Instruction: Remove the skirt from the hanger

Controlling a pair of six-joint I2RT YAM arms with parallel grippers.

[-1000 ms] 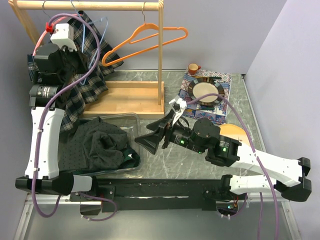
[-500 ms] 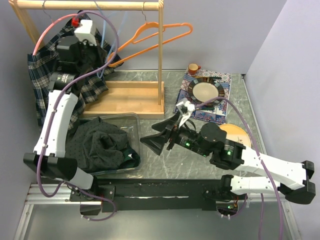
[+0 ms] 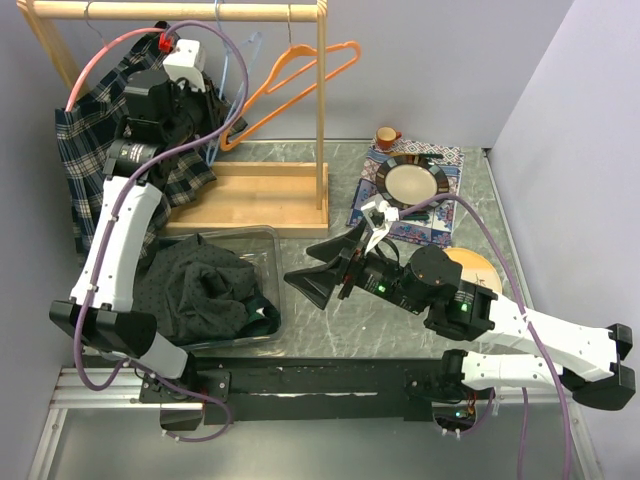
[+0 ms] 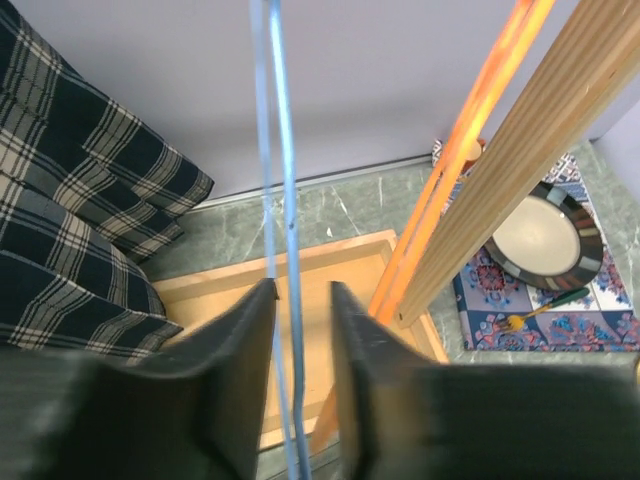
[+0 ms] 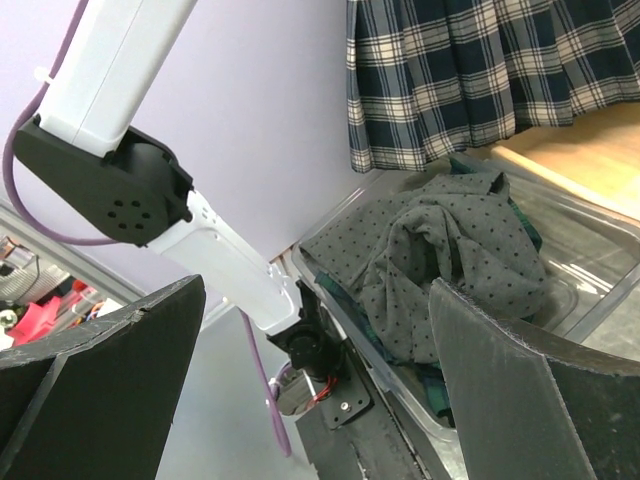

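Up at ten o'clock in the overhead view, the plaid skirt (image 3: 78, 170) hangs below the wooden rail (image 3: 120, 10), draped on the nine o'clock side of the blue hanger (image 4: 272, 180). Whether it is clipped to that wire I cannot tell. The left gripper (image 4: 303, 300) straddles the wire with jaws narrowly parted, not pinching, probably to steady the hanger. Near the table's centre the right gripper (image 3: 316, 265) hovers with jaws spread wide, facing nine o'clock toward the clear bin, apparently ready to take the cloth.
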